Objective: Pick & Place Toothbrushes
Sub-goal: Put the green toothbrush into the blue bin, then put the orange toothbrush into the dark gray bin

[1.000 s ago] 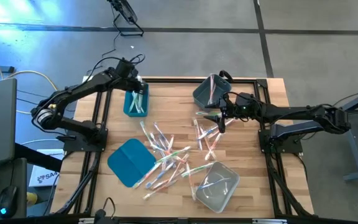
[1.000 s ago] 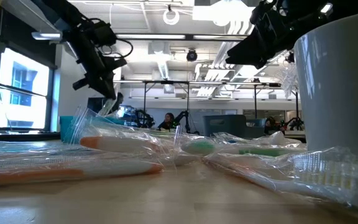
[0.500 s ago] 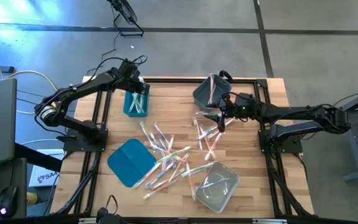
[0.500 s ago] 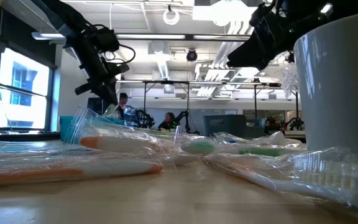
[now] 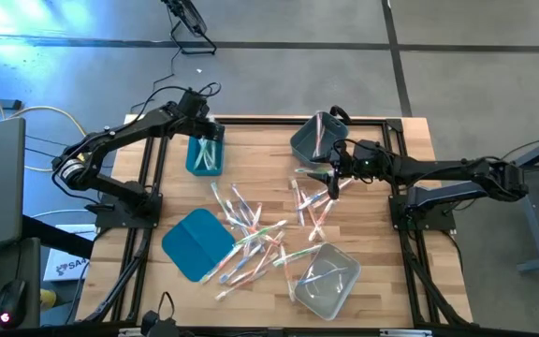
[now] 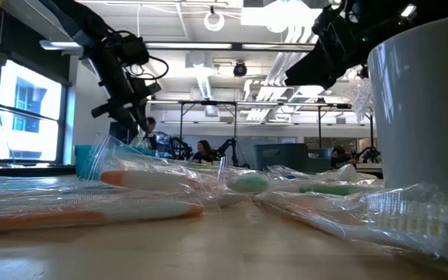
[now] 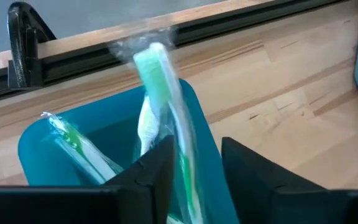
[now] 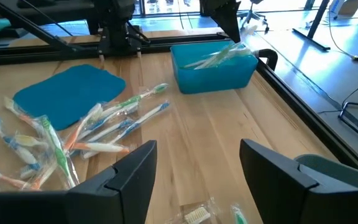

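Note:
Many wrapped toothbrushes [image 5: 251, 234] lie loose on the wooden table, between a flat teal lid [image 5: 196, 243] and a clear bin [image 5: 326, 279]. At the far left, my left gripper [image 5: 204, 131] hangs open over the teal bin [image 5: 204, 157], which holds a few toothbrushes. A green toothbrush [image 7: 163, 93] in clear wrap stands tilted between its fingers [image 7: 194, 146], with its lower end in the bin [image 7: 42, 149]. My right gripper [image 5: 330, 180] hovers open and holds nothing. It is above a few toothbrushes [image 5: 312, 201], beside the grey bin [image 5: 309, 140]. My left gripper is open around the green toothbrush's handle [image 7: 182, 162], which runs close along one finger [image 7: 160, 168]. I cannot tell whether that finger touches it. The fingers slant down from above into the teal bin.
The teal lid [image 8: 70, 93] lies flat at the near left, and the clear bin stands at the near right with a toothbrush or two in it. A black frame rail [image 7: 73, 59] runs along the table's edge behind the teal bin.
My left gripper has opened over the teal bin and let go of the wrapped green toothbrush that it held. The toothbrush has dropped out of the low view, lower end into the bin.

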Available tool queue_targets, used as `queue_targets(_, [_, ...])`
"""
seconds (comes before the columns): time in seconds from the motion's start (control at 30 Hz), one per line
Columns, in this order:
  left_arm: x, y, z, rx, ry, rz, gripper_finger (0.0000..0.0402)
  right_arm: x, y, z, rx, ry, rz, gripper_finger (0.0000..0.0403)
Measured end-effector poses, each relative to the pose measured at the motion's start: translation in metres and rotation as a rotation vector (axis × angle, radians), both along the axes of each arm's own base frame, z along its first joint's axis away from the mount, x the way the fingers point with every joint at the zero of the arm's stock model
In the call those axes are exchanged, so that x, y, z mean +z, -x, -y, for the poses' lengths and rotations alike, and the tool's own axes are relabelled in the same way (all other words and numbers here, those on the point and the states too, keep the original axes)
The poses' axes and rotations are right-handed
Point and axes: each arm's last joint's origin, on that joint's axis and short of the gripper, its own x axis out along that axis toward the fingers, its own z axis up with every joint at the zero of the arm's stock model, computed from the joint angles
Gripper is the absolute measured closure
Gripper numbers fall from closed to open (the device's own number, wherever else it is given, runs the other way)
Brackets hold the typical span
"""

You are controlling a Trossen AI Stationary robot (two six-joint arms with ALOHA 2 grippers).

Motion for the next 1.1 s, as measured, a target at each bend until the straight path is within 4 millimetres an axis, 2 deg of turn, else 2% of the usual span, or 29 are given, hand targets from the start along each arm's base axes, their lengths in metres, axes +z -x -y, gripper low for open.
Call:
queue_targets(0.23, [0.000, 0.000, 0.000, -0.020, -0.014, -0.012, 0.0246, 0.000, 0.000, 0.000, 0.000, 0.000, 0.000, 0.0179])
queue_targets(0.5, [0.005, -0.004, -0.004, -0.032, -0.073, 0.031, 0.0245, 0.000, 0.000, 0.000, 0.000, 0.000, 0.001, 0.0179])
queue_targets(0.77, [0.009, -0.007, -0.005, -0.120, -0.132, 0.056, 0.0246, 0.000, 0.000, 0.000, 0.000, 0.000, 0.001, 0.0179])
queue_targets(0.9, [0.010, -0.012, -0.001, -0.147, -0.148, 0.042, 0.0265, 0.000, 0.000, 0.000, 0.000, 0.000, 0.002, 0.0179])
queue_targets(1.1, [0.015, -0.020, 0.010, -0.194, -0.198, 0.034, 0.0322, 0.000, 0.000, 0.000, 0.001, 0.006, 0.001, 0.0179])
